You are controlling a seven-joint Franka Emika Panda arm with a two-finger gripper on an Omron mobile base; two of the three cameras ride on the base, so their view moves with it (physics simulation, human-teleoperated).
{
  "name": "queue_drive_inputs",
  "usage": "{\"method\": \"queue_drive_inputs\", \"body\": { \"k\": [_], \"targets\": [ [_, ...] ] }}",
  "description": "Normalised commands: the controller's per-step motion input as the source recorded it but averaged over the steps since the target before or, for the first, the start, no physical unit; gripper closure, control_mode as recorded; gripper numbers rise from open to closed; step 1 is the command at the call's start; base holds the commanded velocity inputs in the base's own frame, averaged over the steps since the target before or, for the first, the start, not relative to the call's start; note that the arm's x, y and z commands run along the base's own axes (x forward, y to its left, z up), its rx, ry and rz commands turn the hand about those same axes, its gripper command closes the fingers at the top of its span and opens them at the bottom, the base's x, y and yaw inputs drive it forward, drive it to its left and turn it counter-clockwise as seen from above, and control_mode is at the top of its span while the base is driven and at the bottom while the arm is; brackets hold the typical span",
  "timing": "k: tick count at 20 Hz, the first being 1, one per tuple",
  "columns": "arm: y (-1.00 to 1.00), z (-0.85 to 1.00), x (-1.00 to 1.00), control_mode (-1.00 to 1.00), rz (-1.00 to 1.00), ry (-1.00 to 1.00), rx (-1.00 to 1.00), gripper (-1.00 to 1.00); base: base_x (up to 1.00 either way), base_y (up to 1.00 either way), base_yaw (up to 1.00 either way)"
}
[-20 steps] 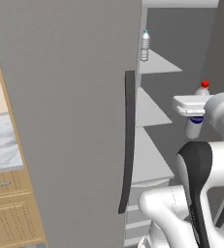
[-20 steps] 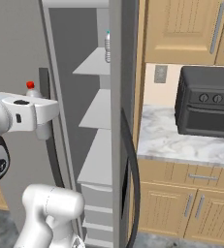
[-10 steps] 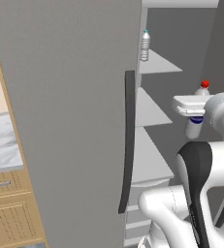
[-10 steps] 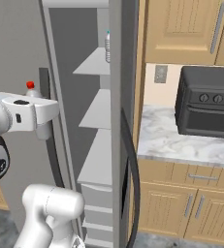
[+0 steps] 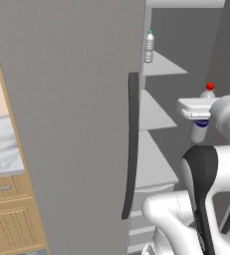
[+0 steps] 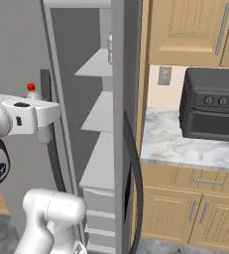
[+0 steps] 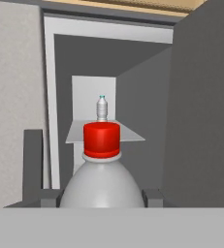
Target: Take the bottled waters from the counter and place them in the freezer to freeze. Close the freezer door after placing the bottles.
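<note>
The red-capped bottle (image 7: 102, 186) is held upright in my gripper (image 7: 102, 198), whose fingertips (image 7: 50, 197) are shut on its sides. The hand (image 5: 198, 107) holds this bottle (image 5: 200, 130) in front of the open freezer (image 5: 159, 114), level with the middle shelves. From the right, the red cap (image 6: 31, 88) sticks up above the hand (image 6: 27, 111). The teal-capped bottle (image 5: 149, 47) stands upright on the freezer's top shelf (image 7: 104, 133), seen too as a small bottle (image 6: 110, 47) and straight ahead (image 7: 101, 107). The freezer door (image 5: 71, 124) stands open, its dark handle (image 5: 131, 144) on its outer side. A strip of the counter (image 5: 2, 144) shows at left.
The other fridge door (image 6: 118, 124) is shut, with a curved dark handle (image 6: 137, 188). Right of it, a black toaster oven (image 6: 212, 111) sits on a marble top (image 6: 180, 149) over wooden cabinets (image 6: 195, 211). White drawers (image 5: 149, 219) fill the freezer's bottom.
</note>
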Motion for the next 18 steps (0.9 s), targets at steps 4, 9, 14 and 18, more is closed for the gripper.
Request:
{"method": "queue_drive_inputs", "body": {
  "k": [4, 9, 14, 18],
  "targets": [
    [0.00, 0.00, 0.00, 1.00, 0.00, 0.00, 0.00, 1.00, 0.00, -0.10, 0.00],
    [-0.13, 0.00, 0.02, -1.00, 0.00, 0.00, 0.00, 1.00, 0.01, -0.07, 0.00],
    [-0.30, 0.00, 0.13, -1.00, 0.03, 0.01, 0.00, 1.00, 0.00, 0.00, 0.00],
    [-0.22, 0.00, 0.13, -1.00, 0.00, 0.02, 0.00, 1.00, 0.00, 0.00, 0.00]
  ]
}}
